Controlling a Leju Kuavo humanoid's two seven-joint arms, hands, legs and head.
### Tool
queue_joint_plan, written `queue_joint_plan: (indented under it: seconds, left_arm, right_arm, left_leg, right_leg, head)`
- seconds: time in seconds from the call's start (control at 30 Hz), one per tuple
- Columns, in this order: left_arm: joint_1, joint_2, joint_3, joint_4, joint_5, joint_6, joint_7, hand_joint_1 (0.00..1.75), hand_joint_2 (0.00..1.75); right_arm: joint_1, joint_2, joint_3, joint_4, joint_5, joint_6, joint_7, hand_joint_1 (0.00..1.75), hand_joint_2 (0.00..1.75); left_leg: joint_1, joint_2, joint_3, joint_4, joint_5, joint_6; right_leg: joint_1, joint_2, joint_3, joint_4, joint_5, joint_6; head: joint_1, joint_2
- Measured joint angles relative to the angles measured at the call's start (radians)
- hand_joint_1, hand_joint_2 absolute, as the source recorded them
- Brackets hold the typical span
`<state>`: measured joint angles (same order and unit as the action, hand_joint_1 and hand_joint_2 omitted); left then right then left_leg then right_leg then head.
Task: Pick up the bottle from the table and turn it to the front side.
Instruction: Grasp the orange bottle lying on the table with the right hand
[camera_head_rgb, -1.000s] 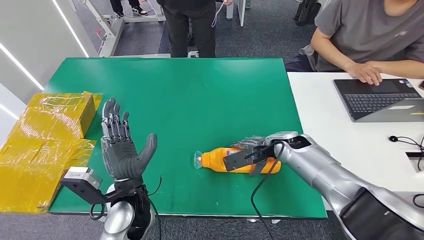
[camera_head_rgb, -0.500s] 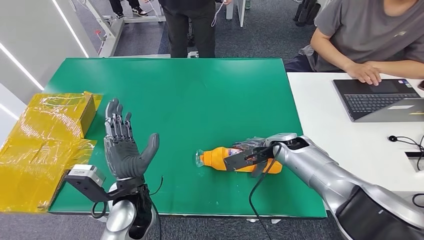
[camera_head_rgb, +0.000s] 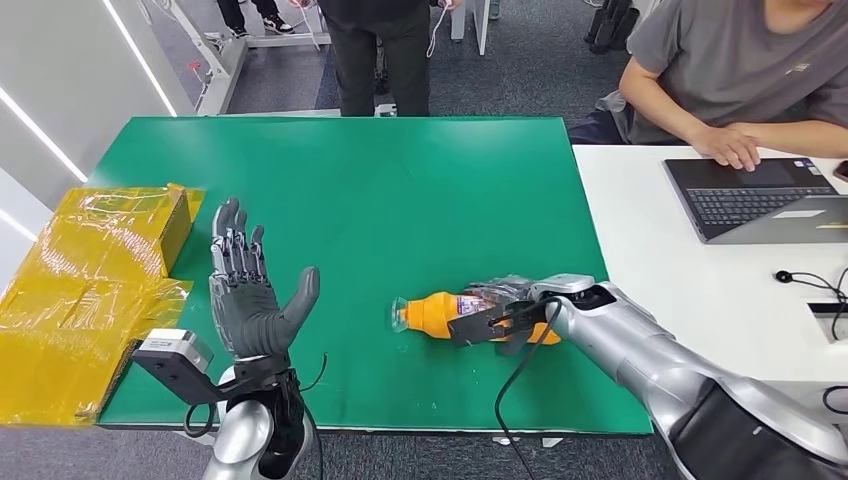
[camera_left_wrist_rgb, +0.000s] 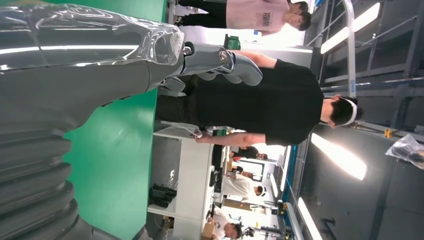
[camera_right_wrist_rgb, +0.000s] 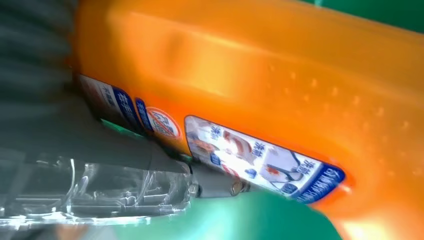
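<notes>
Green table (camera_head_rgb: 400, 180) fills the head view, white desk (camera_head_rgb: 690, 270) at 3 o'clock with a laptop (camera_head_rgb: 760, 195) and a seated person (camera_head_rgb: 740, 80); yellow box (camera_head_rgb: 90, 270) at 9 o'clock. Bottle (camera_head_rgb: 435, 315) lies on its side near the table's 5 o'clock edge, cap toward 9 o'clock. Right hand (camera_head_rgb: 500, 300) starts to close around the bottle's base end, fingers nearly straight along the far side. Bottle looks not yet lifted, so the grasp is just starting while pick-up and turn remain. Left hand (camera_head_rgb: 245, 290) is raised at 7 o'clock, fingers spread, holding nothing, well apart from the bottle.

Left wrist view: the left hand's fingers (camera_left_wrist_rgb: 235, 62) are extended, nothing in them; people stand beyond the table.

Right wrist view: orange bottle (camera_right_wrist_rgb: 280, 85) close up, printed label (camera_right_wrist_rgb: 260, 157) showing, a finger (camera_right_wrist_rgb: 125, 150) pressed against the label side.
</notes>
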<state>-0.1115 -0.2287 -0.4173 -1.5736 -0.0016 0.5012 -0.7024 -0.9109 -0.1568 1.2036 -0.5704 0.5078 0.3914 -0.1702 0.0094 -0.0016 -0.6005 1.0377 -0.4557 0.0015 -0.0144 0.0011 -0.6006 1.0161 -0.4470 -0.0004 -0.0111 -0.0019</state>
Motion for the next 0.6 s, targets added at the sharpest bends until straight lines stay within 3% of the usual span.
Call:
queue_joint_plan:
  seconds: [0.07, 0.1, 0.27, 0.6]
  left_arm:
    - [0.003, 0.0, 0.0, 0.0, -0.003, 0.003, 0.0, 0.0, 1.75]
    - [0.005, 0.0, 0.0, 0.0, -0.005, 0.005, 0.0, 0.0, 1.75]
    - [0.022, 0.001, 0.0, -0.007, -0.013, 0.024, 0.0, 0.0, 1.75]
    - [0.042, 0.002, 0.0, -0.036, -0.025, 0.039, 0.0, 0.0, 1.75]
  right_arm:
    - [0.01, 0.0, 0.0, 0.0, 0.017, -0.046, 0.009, 1.66, 1.75]
    - [0.014, 0.0, 0.0, 0.0, 0.026, -0.069, 0.013, 1.72, 1.75]
    - [0.03, 0.0, -0.004, -0.006, 0.069, -0.168, 0.03, 1.75, 1.75]
    - [0.059, 0.009, -0.049, -0.044, 0.097, -0.243, 0.042, 1.75, 1.75]
  left_leg:
    - [0.0, 0.0, 0.001, 0.0, 0.0, 0.0]
    - [0.0, 0.0, 0.002, 0.0, 0.0, 0.0]
    - [0.0, 0.0, 0.002, -0.001, 0.0, 0.001]
    - [0.0, 0.0, 0.001, 0.0, 0.001, 0.001]
  right_leg:
    - [0.0, 0.0, 0.001, 0.0, 0.0, 0.0]
    - [0.0, 0.0, 0.002, 0.0, 0.0, 0.0]
    - [0.0, 0.0, 0.003, 0.0, 0.001, 0.001]
    - [0.0, 0.0, 0.002, 0.0, 0.002, 0.002]
  head:
    - [0.0, 0.0]
    - [0.0, 0.0]
    - [0.0, 0.0]
    - [0.0, 0.0]
